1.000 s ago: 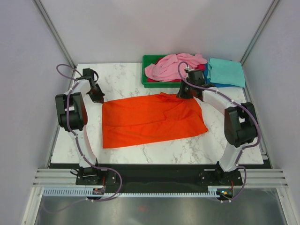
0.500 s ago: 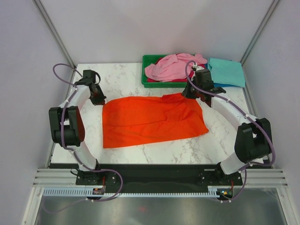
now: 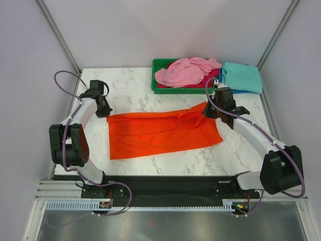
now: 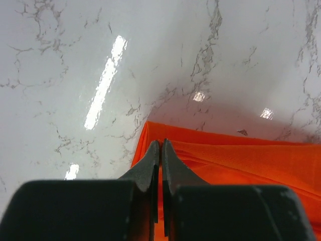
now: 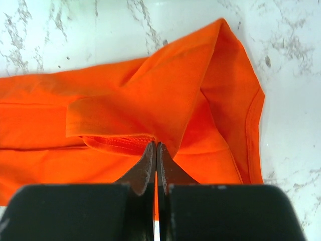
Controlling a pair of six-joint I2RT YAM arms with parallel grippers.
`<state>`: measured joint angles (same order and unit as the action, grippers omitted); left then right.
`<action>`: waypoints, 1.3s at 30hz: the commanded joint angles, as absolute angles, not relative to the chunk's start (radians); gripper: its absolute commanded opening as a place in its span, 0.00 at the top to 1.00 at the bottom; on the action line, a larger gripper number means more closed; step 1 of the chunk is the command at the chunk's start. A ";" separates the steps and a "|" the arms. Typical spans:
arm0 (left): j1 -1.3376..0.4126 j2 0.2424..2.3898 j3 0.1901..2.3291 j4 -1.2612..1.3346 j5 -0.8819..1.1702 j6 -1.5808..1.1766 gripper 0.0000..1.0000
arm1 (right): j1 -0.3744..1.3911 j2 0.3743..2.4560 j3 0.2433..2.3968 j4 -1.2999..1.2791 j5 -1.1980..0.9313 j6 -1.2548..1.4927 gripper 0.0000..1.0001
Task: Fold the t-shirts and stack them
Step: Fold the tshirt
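Note:
A bright orange t-shirt [image 3: 160, 133] lies spread across the middle of the marble table. My left gripper [image 3: 106, 113] is shut on its far left corner; in the left wrist view the shut gripper [image 4: 161, 143] pinches the orange cloth [image 4: 241, 165]. My right gripper [image 3: 205, 111] is shut on the far right edge. In the right wrist view that gripper [image 5: 156, 145] holds a flap of the orange t-shirt [image 5: 165, 90] lifted and doubled over the rest. A light pink t-shirt [image 3: 183, 73] is heaped in the green tray [image 3: 158, 65]. A folded teal t-shirt [image 3: 242, 77] lies to the tray's right.
The green tray stands at the back centre with a strip of magenta cloth [image 3: 214, 74] showing under the pink one. Bare marble [image 3: 130, 85] lies behind the orange shirt and along the near edge [image 3: 165, 163]. Grey walls close in on both sides.
Both grippers have moved toward the near side, drawing the orange shirt's far edge with them. The shirt now covers less depth, with its right far corner folded over.

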<state>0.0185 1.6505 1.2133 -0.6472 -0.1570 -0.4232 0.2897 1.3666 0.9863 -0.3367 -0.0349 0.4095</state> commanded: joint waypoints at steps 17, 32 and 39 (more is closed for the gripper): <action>-0.074 1.398 1.008 -0.623 -0.254 -0.514 0.98 | 0.287 1.131 0.741 -0.364 -0.006 0.494 1.00; -0.080 1.174 1.029 -0.779 -0.321 -0.515 0.16 | 0.288 0.960 0.580 -0.433 0.092 0.592 0.37; -0.110 1.205 1.057 -0.755 -0.262 -0.492 0.19 | 0.311 0.936 0.627 -0.417 0.015 0.624 0.37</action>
